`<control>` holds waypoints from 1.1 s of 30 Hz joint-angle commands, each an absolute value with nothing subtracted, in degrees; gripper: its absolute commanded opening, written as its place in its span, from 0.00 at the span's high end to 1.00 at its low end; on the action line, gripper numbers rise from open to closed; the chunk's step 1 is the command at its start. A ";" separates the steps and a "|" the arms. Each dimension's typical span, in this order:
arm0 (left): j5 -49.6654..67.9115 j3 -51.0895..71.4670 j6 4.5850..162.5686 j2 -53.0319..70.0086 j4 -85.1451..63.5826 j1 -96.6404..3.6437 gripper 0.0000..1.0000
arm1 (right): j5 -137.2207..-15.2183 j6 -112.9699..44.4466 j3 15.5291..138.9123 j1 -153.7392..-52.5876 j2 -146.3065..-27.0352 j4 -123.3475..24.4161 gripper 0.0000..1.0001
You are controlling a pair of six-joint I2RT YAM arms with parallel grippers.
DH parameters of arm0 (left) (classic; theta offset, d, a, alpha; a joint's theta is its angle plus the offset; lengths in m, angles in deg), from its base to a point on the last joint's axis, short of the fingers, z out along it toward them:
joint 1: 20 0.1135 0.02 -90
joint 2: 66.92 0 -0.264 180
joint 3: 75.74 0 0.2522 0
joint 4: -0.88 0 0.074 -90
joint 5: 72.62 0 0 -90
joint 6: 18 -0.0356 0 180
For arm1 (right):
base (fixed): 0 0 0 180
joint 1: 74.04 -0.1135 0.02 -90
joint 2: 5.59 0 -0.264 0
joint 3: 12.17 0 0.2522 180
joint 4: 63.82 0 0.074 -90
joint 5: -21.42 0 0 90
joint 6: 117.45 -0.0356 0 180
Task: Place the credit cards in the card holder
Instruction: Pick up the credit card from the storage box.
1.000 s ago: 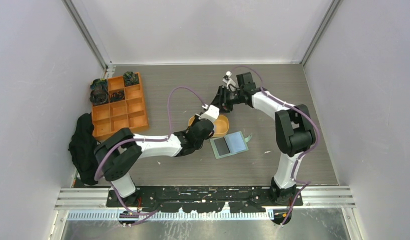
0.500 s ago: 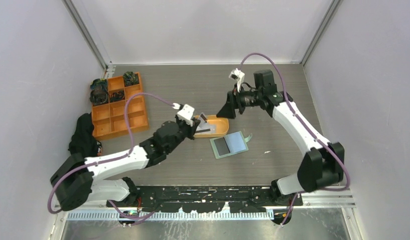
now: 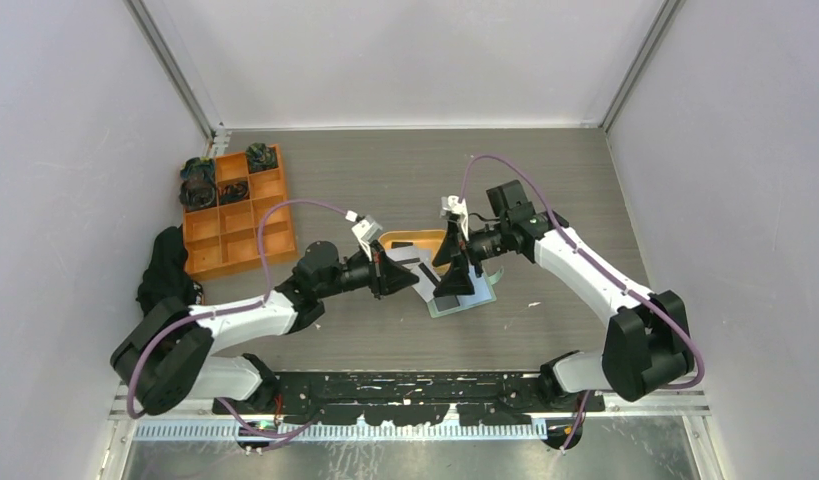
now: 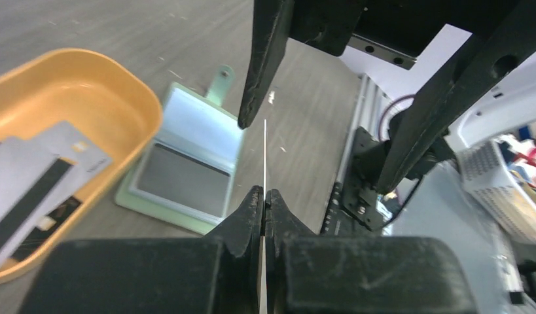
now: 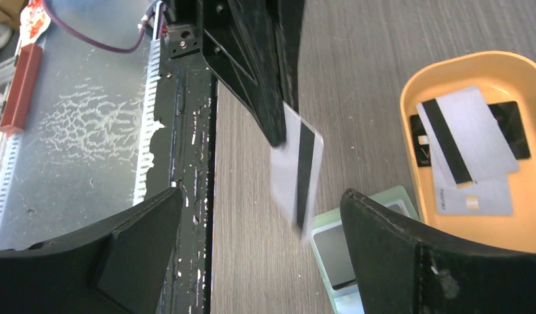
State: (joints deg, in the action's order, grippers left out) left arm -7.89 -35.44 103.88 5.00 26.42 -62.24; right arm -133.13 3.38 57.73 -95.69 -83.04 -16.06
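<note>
Nothing looks stowed yet: your left fingers [image 4: 245, 219] clamp one white, black-striped card [image 5: 298, 173] held up near the open sage-green soft wallet [image 4: 186, 176] on the counter [image 3: 365, 180]; right fingers [image 5: 396, 242] stand wide apart (more cards [image 5: 468, 137] wait in the orange oval tray [image 4: 88, 69]).

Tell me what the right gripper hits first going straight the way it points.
Probably the striped card held by the left gripper, dead ahead of the right gripper's open fingers; depth is hard to judge.

Overhead, wrists; card holder [image 4: 186, 167] seemingly shared
</note>
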 commanded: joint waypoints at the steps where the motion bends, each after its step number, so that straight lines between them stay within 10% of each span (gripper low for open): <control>1: -18.14 -35.28 110.28 8.83 38.69 -61.62 1.00 | -132.50 5.43 57.80 -97.86 -84.40 -18.37 0.10; 8: -21.60 -34.45 111.28 10.73 40.25 -60.41 1.00 | -134.15 9.56 58.17 -99.70 -85.60 -14.86 0.36; 17: -22.40 -35.71 113.09 11.20 44.10 -59.98 0.96 | -137.93 9.57 60.78 -99.65 -85.86 -11.11 0.96; 26: -9.63 -48.59 120.15 9.61 68.40 -59.46 0.23 | -140.97 -26.88 55.95 -97.41 -83.61 -38.64 0.99; 33: -5.93 -47.45 122.67 10.40 69.12 -61.13 0.16 | -141.65 -42.93 53.79 -97.67 -85.73 -52.47 0.99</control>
State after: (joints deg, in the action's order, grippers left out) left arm -10.36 -49.25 121.34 10.82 61.09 -60.29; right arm -139.25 -30.23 54.29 -97.37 -85.88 -39.80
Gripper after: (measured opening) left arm 0.845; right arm 0.042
